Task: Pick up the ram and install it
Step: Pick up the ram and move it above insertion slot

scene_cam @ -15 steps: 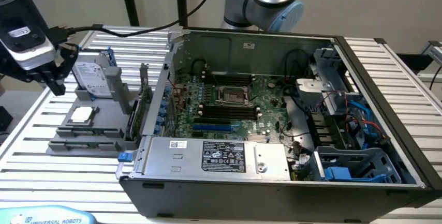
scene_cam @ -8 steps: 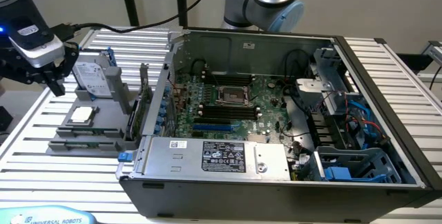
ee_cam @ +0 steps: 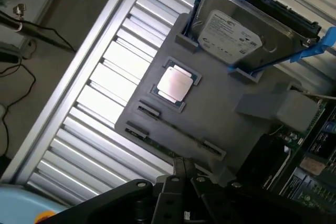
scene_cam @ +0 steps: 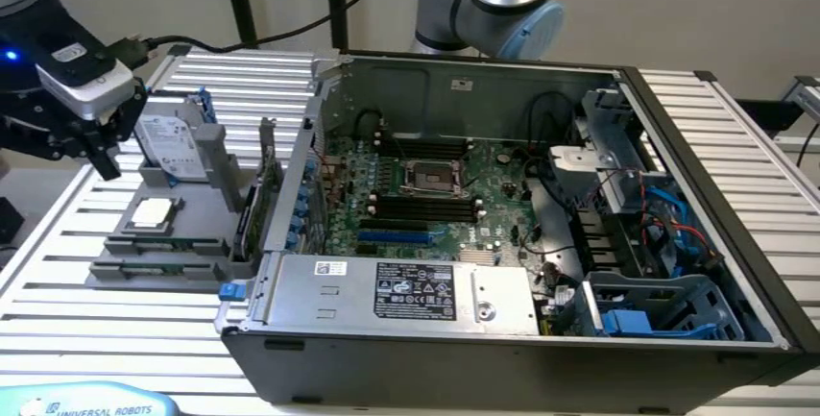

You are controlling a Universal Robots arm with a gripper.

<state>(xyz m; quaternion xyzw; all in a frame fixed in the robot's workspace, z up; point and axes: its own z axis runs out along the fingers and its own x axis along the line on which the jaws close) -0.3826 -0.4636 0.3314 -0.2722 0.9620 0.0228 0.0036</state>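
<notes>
The hand point(scene_cam: 100, 152) hovered at the exterior view's left, above the gray holder point(scene_cam: 192, 260) on the slatted counter point(scene_cam: 77, 330), its fingers pressed together and gripping nothing. The ram point(scene_cam: 154, 267) sat on edge in a slot of that holder, just beside the square silver processor chip point(scene_cam: 152, 212); in the wrist view the hand point(ee_cam: 184, 169) hung near the ram point(ee_cam: 156, 144) without touching it. To the right, the motherboard's black slots point(scene_cam: 417, 207) in the open computer case point(scene_cam: 513, 349) stood bare. By my judgement the task had barely begun: no pick-up, no install.
</notes>
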